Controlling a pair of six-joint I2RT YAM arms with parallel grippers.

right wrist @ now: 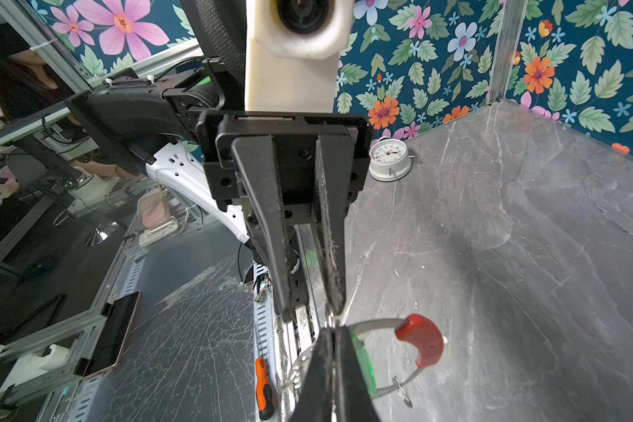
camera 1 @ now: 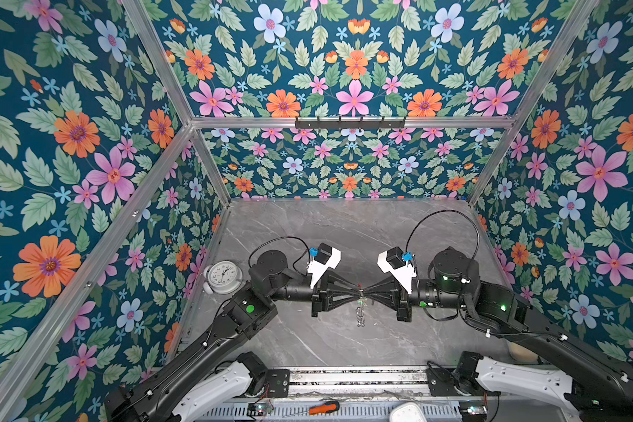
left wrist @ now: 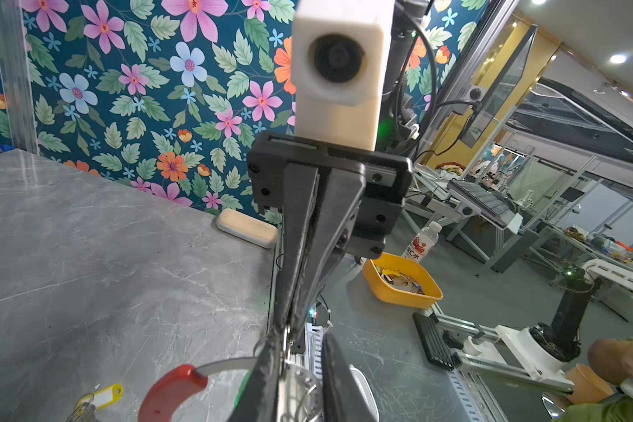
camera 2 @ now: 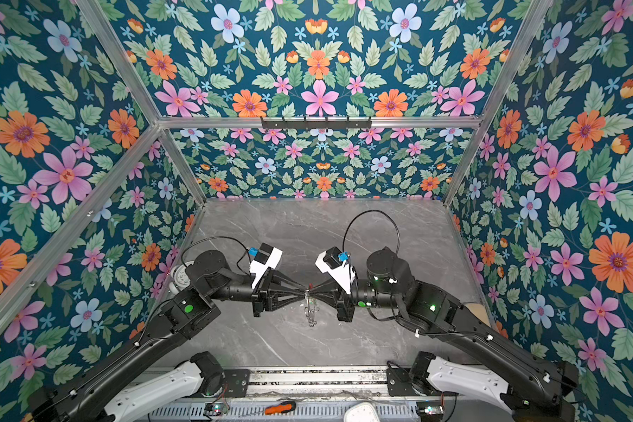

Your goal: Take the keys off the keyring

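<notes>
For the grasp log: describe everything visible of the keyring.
The keyring is a thin grey metal hoop with one curved red section and small wire rings threaded on it. It appears held clear of the grey marble-look table, pinched at its rim by the shut right gripper. The left gripper meets it from the opposite side, but what it grips is unclear.

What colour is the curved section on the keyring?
The curved section is red; the right wrist view shows it best.
</notes>
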